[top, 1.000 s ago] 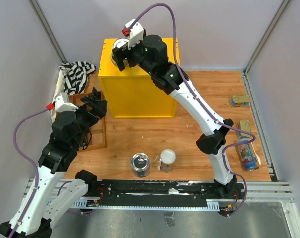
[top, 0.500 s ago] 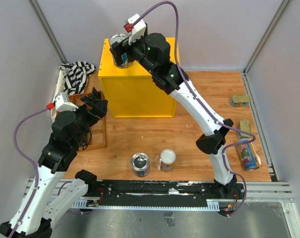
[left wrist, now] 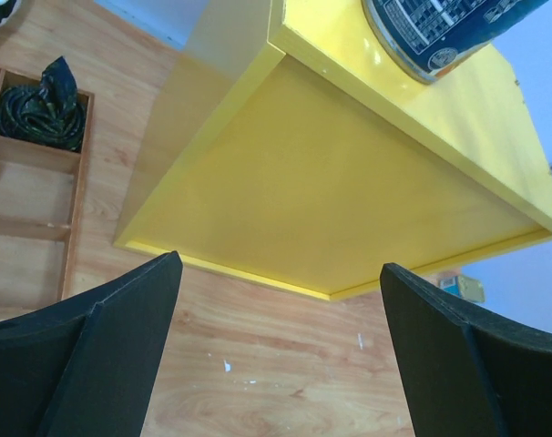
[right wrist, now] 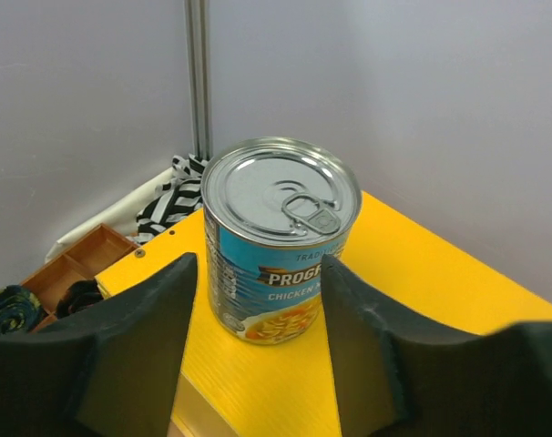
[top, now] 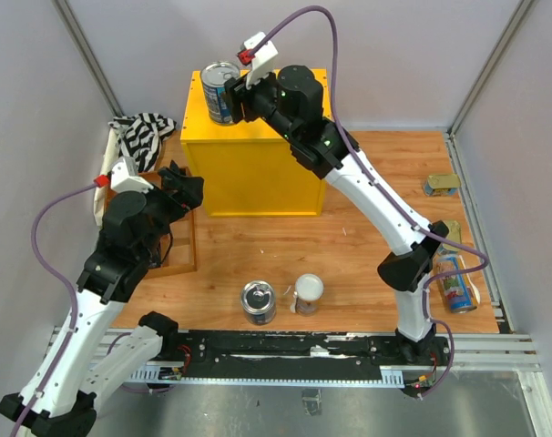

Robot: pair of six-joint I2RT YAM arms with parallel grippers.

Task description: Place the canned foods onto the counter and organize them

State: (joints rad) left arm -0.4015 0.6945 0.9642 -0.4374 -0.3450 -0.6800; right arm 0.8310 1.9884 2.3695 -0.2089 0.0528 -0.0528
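Observation:
One wide blue-labelled can stands upright on the left side of the yellow counter. My right gripper is open just to the right of it; in the right wrist view the can stands just beyond and between the fingertips of the gripper, and I cannot tell whether they touch it. My left gripper is open and empty, high up at the counter's left front; its wrist view shows the counter and the can. On the floor stand a second wide can and a slim white-lidded can. Another slim can lies at the right, near two gold tins.
A brown wooden tray with small black objects lies left of the counter, under my left arm. A striped cloth lies behind it. Grey walls close the back and both sides.
My right gripper drew back a little to the right of the blue can and partly closed. My left arm rose slightly toward the counter.

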